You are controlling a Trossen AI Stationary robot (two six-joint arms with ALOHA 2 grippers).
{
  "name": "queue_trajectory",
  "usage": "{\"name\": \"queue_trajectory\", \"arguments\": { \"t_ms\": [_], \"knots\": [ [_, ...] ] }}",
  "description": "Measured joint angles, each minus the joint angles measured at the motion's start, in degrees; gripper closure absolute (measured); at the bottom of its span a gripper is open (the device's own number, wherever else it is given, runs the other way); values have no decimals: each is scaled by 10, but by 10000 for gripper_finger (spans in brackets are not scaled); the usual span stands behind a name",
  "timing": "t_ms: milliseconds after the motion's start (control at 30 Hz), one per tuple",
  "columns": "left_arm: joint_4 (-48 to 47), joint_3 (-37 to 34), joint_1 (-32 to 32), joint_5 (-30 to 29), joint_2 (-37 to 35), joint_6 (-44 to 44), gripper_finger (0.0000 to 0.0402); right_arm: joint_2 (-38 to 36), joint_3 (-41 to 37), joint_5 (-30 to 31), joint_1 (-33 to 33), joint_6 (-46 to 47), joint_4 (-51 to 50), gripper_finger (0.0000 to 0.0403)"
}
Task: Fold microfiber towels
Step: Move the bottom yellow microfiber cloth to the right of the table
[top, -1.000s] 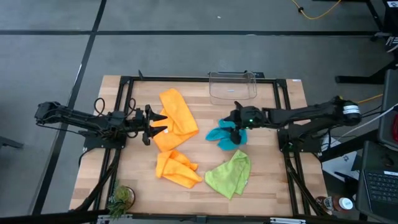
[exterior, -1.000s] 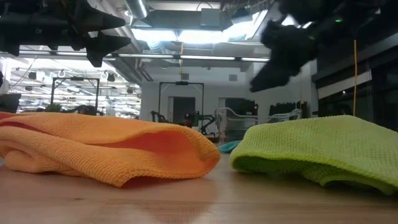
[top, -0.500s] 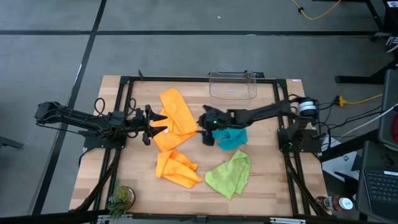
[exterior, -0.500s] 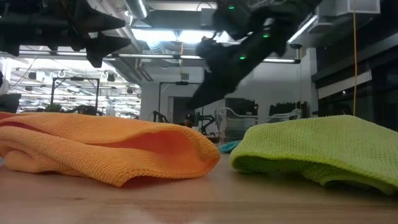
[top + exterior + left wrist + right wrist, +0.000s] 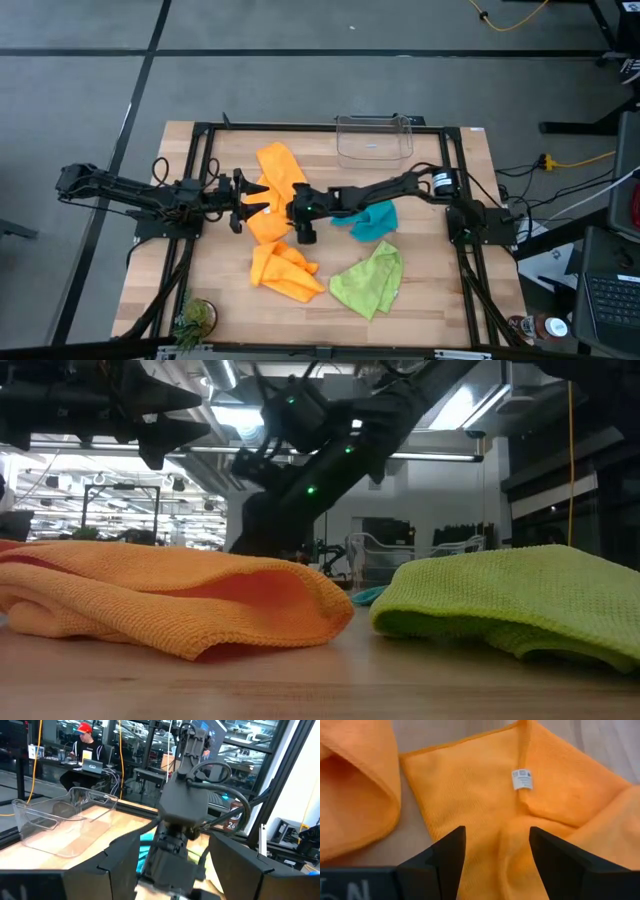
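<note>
Four microfiber towels lie crumpled on the wooden table (image 5: pixel 210 290): an orange one (image 5: pixel 283 185) at far centre, a second orange one (image 5: pixel 285 272) nearer, a teal one (image 5: pixel 368 222) and a lime green one (image 5: pixel 368 282). My right gripper (image 5: pixel 304 232) reaches across the table and hovers open, slanting down, close over the far orange towel's near end (image 5: pixel 485 805), beside its white tag (image 5: pixel 522 779). My left gripper (image 5: pixel 258 200) waits open and level over that towel's left edge, and the right gripper (image 5: pixel 175 845) fills the space in front of it.
A clear plastic bin (image 5: pixel 375 138) stands at the table's far edge. A small potted plant (image 5: pixel 193 318) sits at the near left corner. Dark frame rails (image 5: pixel 195 160) run around the table. Beyond the table a seated person (image 5: pixel 85 742) works at a desk.
My right gripper has swept toward the table's left edge, from above the teal towel to above the far orange towel. It has sunk lower and rolled about its own axis on the way. Its fingers stay open, and the towels have not moved.
</note>
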Motion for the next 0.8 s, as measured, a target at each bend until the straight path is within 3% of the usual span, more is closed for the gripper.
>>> {"name": "queue_trajectory", "arguments": {
  "t_ms": [167,400,633,800],
  "knots": [
    [-14,0,0,0,0,0,170,7,10,2,8,15,-23,182],
    [-17,0,0,0,0,0,170,-41,12,-7,21,43,-32,182],
    [-17,0,0,-1,0,0,170,-49,12,-161,46,94,-28,182],
    [-16,0,0,-24,0,0,170,-49,8,-159,90,93,-30,182]
  ]
}}
